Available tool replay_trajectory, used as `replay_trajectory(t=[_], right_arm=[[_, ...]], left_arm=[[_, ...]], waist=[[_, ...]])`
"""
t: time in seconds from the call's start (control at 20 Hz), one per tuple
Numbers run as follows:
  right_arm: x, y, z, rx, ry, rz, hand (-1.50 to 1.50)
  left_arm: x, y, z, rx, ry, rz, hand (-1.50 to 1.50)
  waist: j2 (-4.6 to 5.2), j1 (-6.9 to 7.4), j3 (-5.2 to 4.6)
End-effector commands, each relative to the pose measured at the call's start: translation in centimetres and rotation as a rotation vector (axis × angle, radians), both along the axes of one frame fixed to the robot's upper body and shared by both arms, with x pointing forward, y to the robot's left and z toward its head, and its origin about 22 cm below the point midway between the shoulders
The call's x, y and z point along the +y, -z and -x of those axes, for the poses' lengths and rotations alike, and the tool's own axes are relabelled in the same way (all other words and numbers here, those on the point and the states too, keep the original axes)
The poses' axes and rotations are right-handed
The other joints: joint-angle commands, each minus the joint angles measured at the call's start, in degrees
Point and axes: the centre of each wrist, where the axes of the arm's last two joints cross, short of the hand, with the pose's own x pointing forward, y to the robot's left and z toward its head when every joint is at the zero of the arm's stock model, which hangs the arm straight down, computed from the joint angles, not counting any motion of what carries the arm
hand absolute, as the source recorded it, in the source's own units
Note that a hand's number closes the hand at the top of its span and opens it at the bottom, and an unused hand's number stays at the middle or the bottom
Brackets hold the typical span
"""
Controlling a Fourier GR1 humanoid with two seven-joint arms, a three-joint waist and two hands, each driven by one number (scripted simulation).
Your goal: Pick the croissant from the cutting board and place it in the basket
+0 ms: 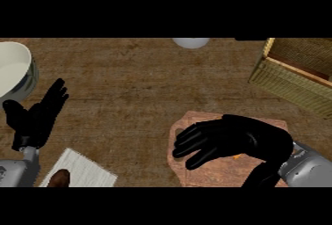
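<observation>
You have the woven wicker basket (292, 83) at the tabletop's (142, 88) far-right corner, right hand (233, 138) over the brown wooden cutting board (207, 176), grasp unclear, left hand (35, 118) released.

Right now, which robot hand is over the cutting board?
The right robot hand: it hangs over the cutting board, hiding its middle. The left robot hand rests open, fingers up, far left, beside the white bowl.
</observation>
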Motion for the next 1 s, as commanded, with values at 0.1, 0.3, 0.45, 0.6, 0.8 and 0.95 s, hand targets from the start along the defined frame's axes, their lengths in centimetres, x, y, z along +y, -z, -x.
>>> replay_trajectory(t=[0.1, 0.3, 0.45, 0.6, 0.8, 0.95], right_arm=[[-2.0, -5.5, 0.7, -0.176, 0.083, 0.325, -1.5], [-3.8, -12.0, -0.5, -0.458, 0.377, 0.499, -1.5], [-4.6, -15.7, -1.6, -0.495, 0.502, 0.595, -1.5], [-5.9, -19.0, -2.9, -0.44, 0.493, 0.68, -1.5], [-6.8, -19.0, -4.2, -0.377, 0.361, 0.875, -1.5], [-7.0, -19.0, -5.1, -0.339, 0.29, 0.909, -1.5]], left_arm=[[0.9, 0.0, -0.5, 0.007, -0.021, 0.006, 0.0], [1.3, -0.3, -0.4, 0.01, -0.011, 0.009, 0.0], [0.1, -0.3, -1.2, 0.018, 0.013, -0.01, 0.0], [-1.0, 0.5, -1.9, 0.019, -0.007, 0.027, 0.0], [0.0, 0.4, -0.8, 0.012, 0.025, 0.004, 0.0], [0.2, -1.1, -1.7, 0.005, 0.011, 0.031, 0.0]], waist=[[-0.44, -0.59, -0.19], [-0.76, -0.17, -0.29], [-0.18, 0.55, -0.25], [0.07, 0.55, -0.23], [0.04, 1.41, -0.15], [0.02, 1.04, -0.1]])
